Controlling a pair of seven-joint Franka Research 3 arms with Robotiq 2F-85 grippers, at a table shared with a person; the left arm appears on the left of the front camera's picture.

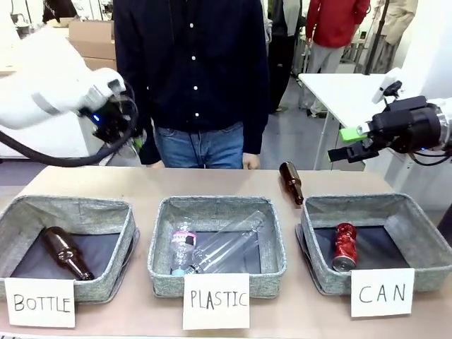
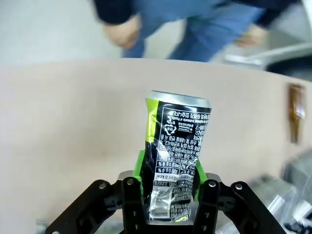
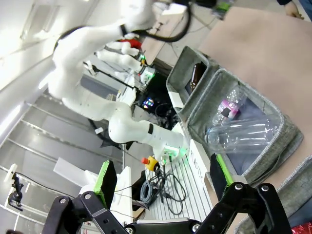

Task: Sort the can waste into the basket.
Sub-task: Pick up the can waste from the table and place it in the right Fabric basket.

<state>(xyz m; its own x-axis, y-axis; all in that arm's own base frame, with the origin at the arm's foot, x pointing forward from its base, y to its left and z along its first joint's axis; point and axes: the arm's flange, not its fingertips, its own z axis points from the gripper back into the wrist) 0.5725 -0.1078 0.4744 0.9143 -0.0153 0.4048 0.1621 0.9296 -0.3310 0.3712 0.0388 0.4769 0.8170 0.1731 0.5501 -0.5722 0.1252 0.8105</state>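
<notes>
**Dark can gripped, left side**

I see the left jaws clenched on a dark can (image 2: 178,141), seemingly dented near the grip, above the counter (image 2: 58,126). Right jaws spread wide, empty. Red can (image 1: 344,246) lies in the CAN basket (image 1: 424,220).

Three baskets (image 1: 67,205) (image 1: 212,203) (image 1: 360,200); three cards (image 1: 41,304) (image 1: 217,300) (image 1: 382,292); one red can (image 1: 344,246); one dark can (image 2: 178,141); two brown bottles (image 1: 65,252) (image 1: 291,181); two plastic bottles (image 1: 182,246) (image 1: 229,244).

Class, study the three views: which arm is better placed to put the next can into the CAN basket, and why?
Left. The left pincer is shut on the dark can, so it already holds what must go in. The right pincer hangs nearer the CAN basket, but it is open and empty.
</notes>
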